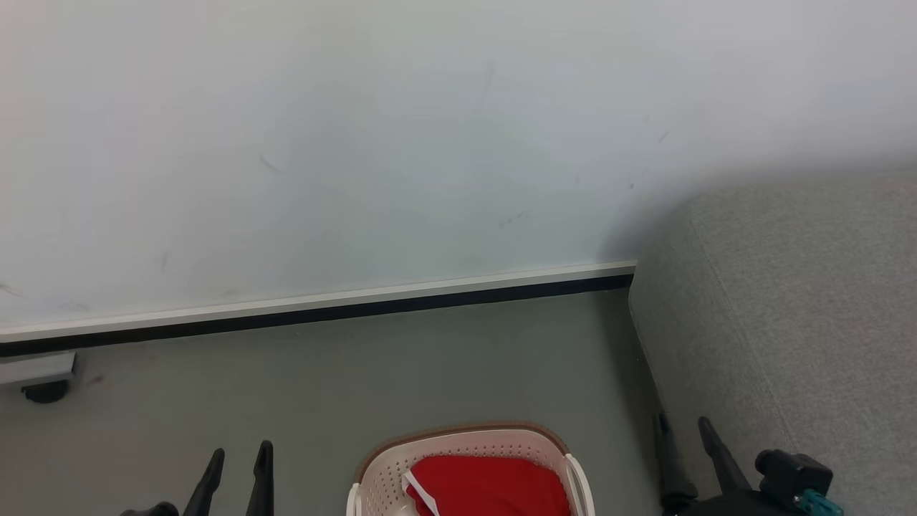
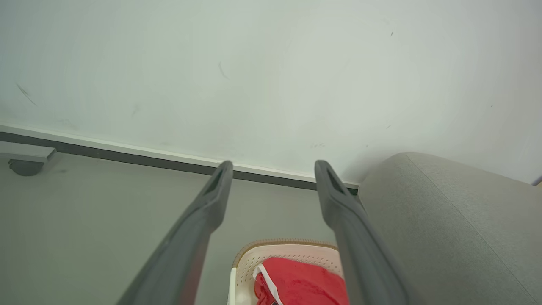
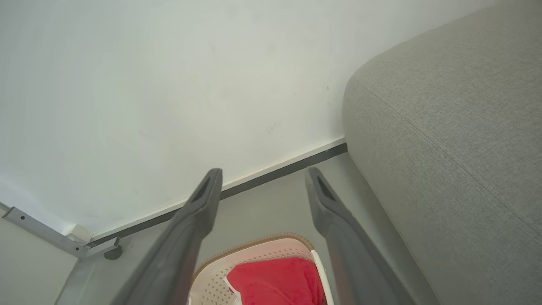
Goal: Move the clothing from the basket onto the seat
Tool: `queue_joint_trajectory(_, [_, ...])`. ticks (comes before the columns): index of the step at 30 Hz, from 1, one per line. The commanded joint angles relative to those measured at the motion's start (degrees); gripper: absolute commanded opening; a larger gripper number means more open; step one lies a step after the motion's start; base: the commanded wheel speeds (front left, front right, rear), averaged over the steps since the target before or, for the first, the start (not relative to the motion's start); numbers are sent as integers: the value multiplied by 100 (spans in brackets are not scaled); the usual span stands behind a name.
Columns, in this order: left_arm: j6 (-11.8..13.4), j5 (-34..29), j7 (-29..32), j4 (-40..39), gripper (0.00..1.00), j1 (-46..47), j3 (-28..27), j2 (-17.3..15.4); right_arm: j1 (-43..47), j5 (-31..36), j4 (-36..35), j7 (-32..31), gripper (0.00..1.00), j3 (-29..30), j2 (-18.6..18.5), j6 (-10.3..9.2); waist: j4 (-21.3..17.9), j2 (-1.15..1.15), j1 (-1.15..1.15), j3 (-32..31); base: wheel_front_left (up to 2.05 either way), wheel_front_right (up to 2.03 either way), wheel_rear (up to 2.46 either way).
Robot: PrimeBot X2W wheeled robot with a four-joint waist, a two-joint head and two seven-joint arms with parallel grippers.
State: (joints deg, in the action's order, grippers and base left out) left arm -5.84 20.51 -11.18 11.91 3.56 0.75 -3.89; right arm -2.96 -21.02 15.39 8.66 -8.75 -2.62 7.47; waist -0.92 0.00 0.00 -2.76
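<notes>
Two claws, both spread wide, both empty. The left gripper point(image 1: 241, 459) hovers over bare floor point(image 1: 358, 358) to the left of the basket point(image 1: 458, 430), dark fingers apart and pointing toward the wall point(image 1: 358, 143), with nothing between them. On the other side, the right gripper point(image 1: 684, 430) hangs low against the side face of the seat point(image 1: 788, 301), jaws gaping too and touching no cloth.

The clothing point(image 1: 487, 484) lies bunched inside the basket, a bright red heap with a strip of white trim along its left side. No lettering can be made out from here. The basket stands on the floor between the two grippers, brown rim up and a white handle on its right, near the seat with a band of floor between them.

Along the left arm, the left gripper point(image 2: 273, 169) frames the basket's far rim and the red cloth down low. The right gripper point(image 3: 263, 173) frames them too. The grey seat fills the floor's right side and runs back to the wall, where the dark baseboard point(image 1: 322, 304) ends against it. A small caster point(image 1: 43, 390) sits at the floor's far left edge.
</notes>
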Motion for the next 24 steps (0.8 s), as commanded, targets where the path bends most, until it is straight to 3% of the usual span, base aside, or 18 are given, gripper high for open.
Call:
queue_joint_trajectory(1, [21, -153, -43, -34, 100, 35, -39, -46, -44, 162, -36, 26, 100, -54, -31, 3, -5, 0, 0, 1, 0, 0, 0])
queue_joint_trajectory(24, [93, -1037, -326, -78, 100, -58, -252, 44, -129, 1209, -21, 141, 100, -238, -37, 4, -89, 0, 0, -7, 0, 0, 0])
